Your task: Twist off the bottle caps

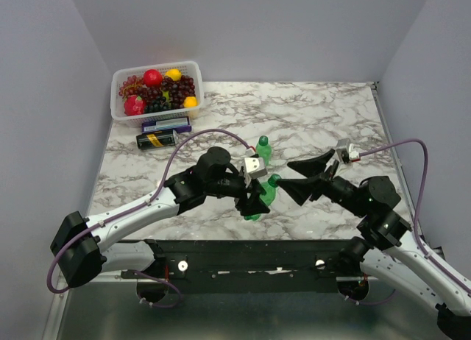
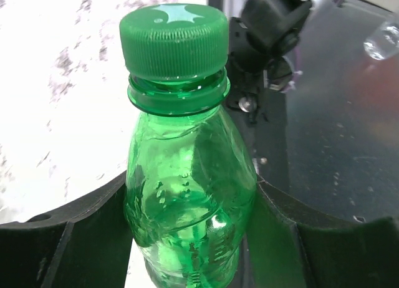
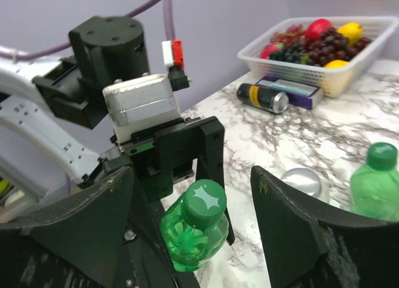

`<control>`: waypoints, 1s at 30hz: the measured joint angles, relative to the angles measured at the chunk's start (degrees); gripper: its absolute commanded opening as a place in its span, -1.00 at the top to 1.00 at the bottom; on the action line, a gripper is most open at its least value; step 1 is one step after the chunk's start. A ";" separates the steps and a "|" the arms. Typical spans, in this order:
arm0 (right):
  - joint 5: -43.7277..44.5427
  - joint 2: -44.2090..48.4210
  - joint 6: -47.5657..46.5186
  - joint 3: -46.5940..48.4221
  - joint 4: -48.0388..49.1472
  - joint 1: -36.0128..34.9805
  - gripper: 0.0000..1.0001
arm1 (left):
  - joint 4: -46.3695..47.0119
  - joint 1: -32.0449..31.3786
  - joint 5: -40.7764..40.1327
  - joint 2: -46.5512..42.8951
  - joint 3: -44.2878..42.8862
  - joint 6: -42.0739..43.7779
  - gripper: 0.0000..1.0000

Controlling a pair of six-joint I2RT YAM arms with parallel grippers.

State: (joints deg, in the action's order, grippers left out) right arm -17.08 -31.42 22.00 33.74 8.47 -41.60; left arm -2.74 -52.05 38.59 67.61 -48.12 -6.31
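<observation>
We gripped the green bottle (image 2: pixel 187 194) by its body in the left gripper (image 2: pixel 190 229); we had the right gripper (image 3: pixel 192 176) open, fingers flanking its cap (image 3: pixel 204 202).

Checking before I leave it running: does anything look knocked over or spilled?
Only the dark can lies on its side by the fruit basket. The green bottle leans, but the left gripper clamps it. No spill visible.

- Top camera: above the near edge, looking down over the whole tabletop (image 1: pixel 316 119).
- Left wrist: tight on one bottle (image 2: pixel 187 194).
- Right wrist: near, facing the far-left corner; same bottle.
</observation>
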 measured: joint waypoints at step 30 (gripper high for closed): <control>11.74 -12.11 15.19 1.36 -1.42 -3.08 -0.35 | -5.60 0.24 -24.52 -0.22 0.00 -0.61 0.95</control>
State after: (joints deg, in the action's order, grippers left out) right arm -5.34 -43.53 37.19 35.09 7.05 -44.69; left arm -8.34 -51.81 14.06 67.40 -48.12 -6.92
